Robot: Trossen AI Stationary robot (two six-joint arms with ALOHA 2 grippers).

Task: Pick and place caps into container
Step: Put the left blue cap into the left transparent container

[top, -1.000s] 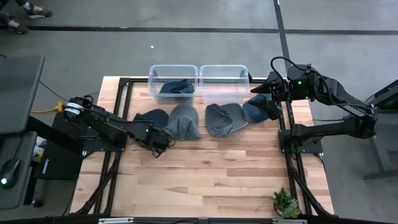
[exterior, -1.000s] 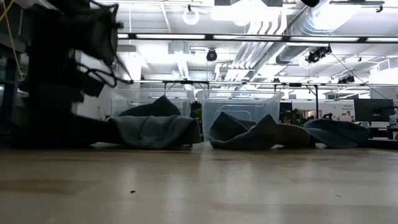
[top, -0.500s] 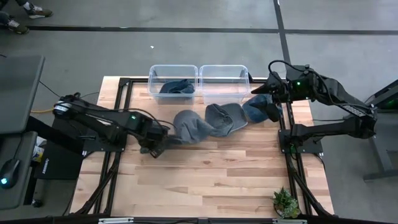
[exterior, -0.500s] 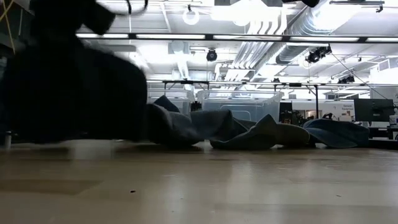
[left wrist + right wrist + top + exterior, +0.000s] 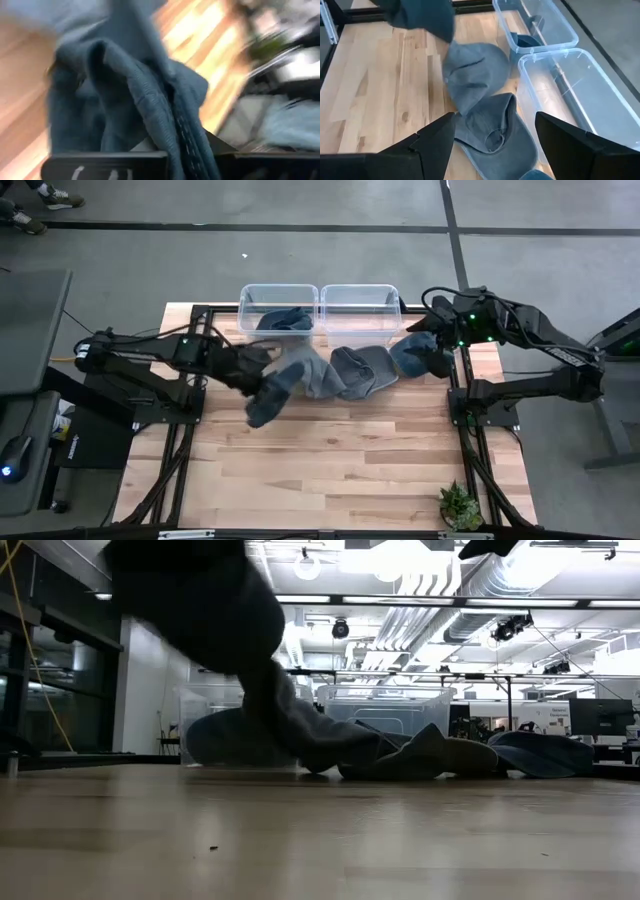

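Observation:
My left gripper (image 5: 250,366) hangs above the table's left-middle, shut on a dark denim-blue cap (image 5: 265,398) that also fills the left wrist view (image 5: 140,100). Three more caps lie in a row in front of the bins: a grey one (image 5: 308,375), a second grey one (image 5: 360,370) and a dark one (image 5: 420,356). The left clear container (image 5: 248,308) holds another dark cap (image 5: 285,320). My right gripper (image 5: 418,326) hovers open above the dark cap at the right, touching nothing. My left gripper pinches a bunched fold of the dark cap's cloth (image 5: 182,142) between its two fingers; several layers show there. The fingers slant down from the table's left side. The cap droops slack below them (image 5: 265,690); whether its lower end touches the grey cap I cannot tell.
A second clear container (image 5: 360,292) stands beside the first at the far edge. A small potted plant (image 5: 458,505) sits at the near right corner. Black frame rails (image 5: 190,380) run along both table sides. Bare wood lies toward the near edge.
My left gripper has risen steeply and drifted toward the bins, tipping from pointing down to a slant. The dark cap came up off the table with it and now hangs below. The grey cap beside it was dragged a little toward the right.

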